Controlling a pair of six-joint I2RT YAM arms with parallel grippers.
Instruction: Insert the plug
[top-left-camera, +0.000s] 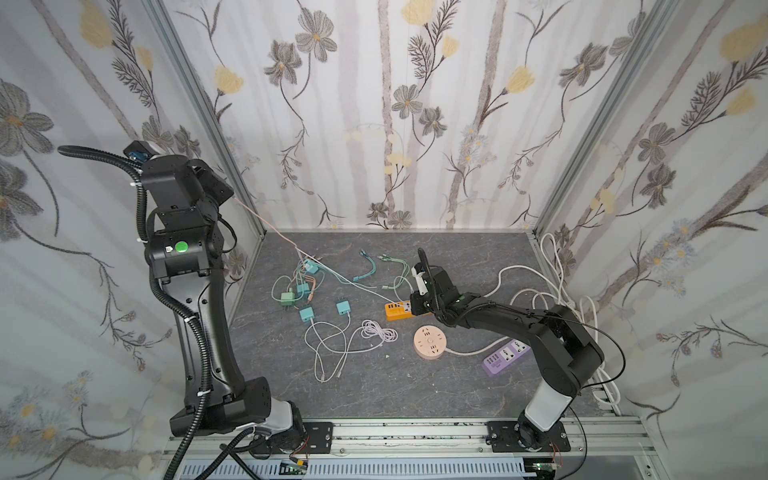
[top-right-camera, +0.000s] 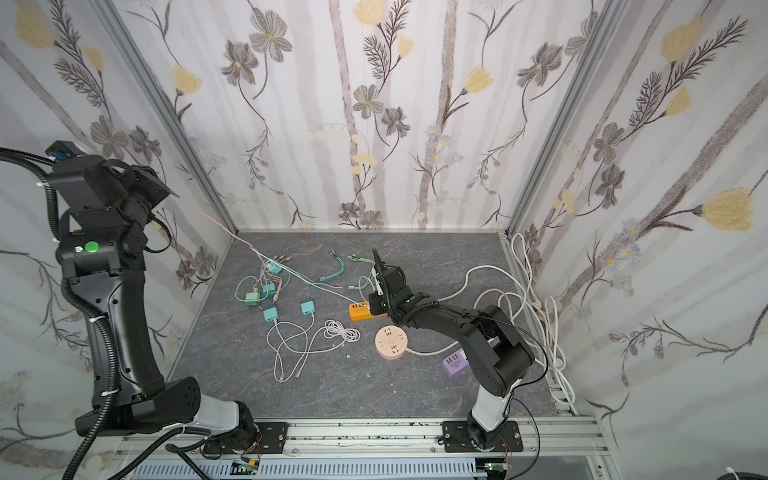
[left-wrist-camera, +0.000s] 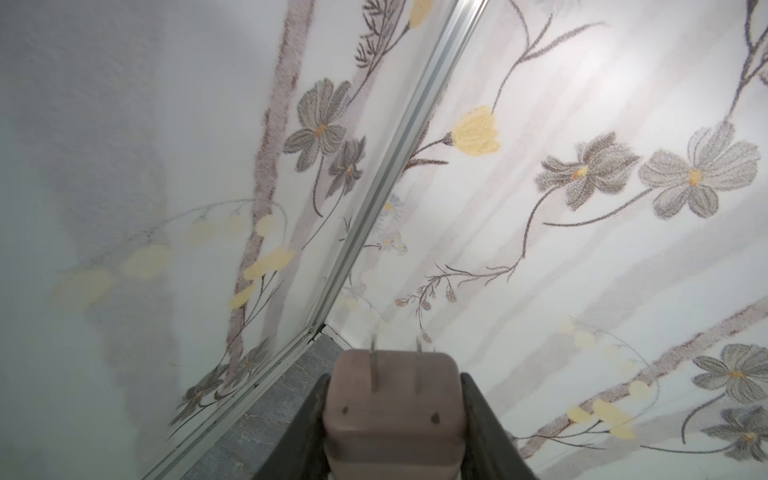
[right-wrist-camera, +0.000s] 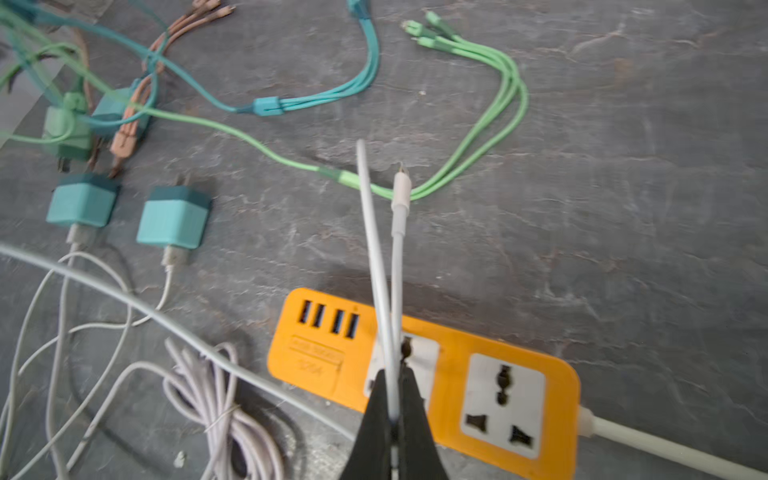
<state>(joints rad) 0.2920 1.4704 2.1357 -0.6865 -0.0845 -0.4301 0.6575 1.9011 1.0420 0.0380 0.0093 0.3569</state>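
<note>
Only the left wrist view shows the plug (left-wrist-camera: 395, 399): pinkish, two-pronged, clenched by my left gripper (top-left-camera: 229, 193) at the table's (top-left-camera: 457, 382) ten o'clock; my right gripper (right-wrist-camera: 394, 384) pinches a cable (right-wrist-camera: 376, 249).

A dusty-pink plug (left-wrist-camera: 395, 415) fills the lower middle, clamped from both sides by the left gripper (left-wrist-camera: 395, 381), whose dark fingers (left-wrist-camera: 478, 411) press against its flanks. Two flat metal prongs (left-wrist-camera: 374, 365) stick out of its face, pointing away from the camera toward a corner of the enclosure. There an aluminium post (left-wrist-camera: 399, 158) runs diagonally between two walls papered with grey and yellow flowers (left-wrist-camera: 582, 174). A wedge of grey marbled floor (left-wrist-camera: 266, 419) shows beneath the post.
</note>
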